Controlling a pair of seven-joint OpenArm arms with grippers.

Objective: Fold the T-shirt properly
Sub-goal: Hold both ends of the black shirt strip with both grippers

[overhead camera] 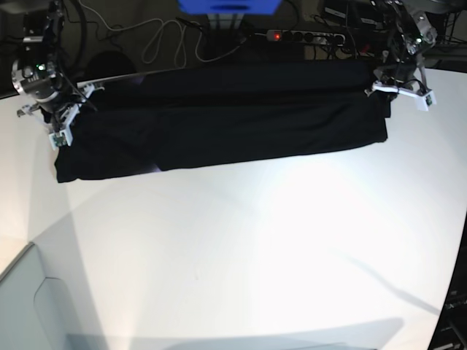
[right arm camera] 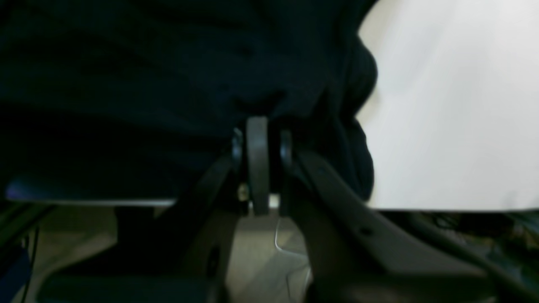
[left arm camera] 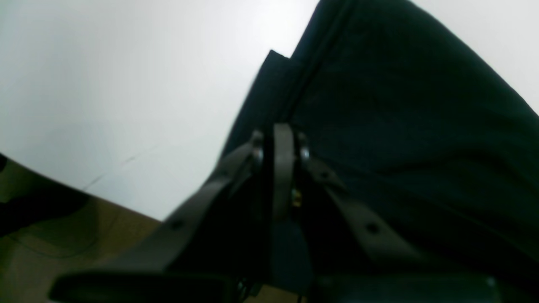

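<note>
along the table's (overhead camera: 241,240) far edge, t-shirt (overhead camera: 226,124) stretched.

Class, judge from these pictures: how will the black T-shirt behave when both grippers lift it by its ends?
The T-shirt will probably sag in the middle: it is soft, creased cloth. Pinched by the left gripper and right gripper, loose layers may unfold or slip.

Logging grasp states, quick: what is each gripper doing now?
Left gripper: shut on the T-shirt.
Right gripper: shut on the T-shirt.

Dark grey left hand (left arm camera: 280,139) with round screws (brass one inside), matching right hand (right arm camera: 257,134), white wrist brackets
</note>
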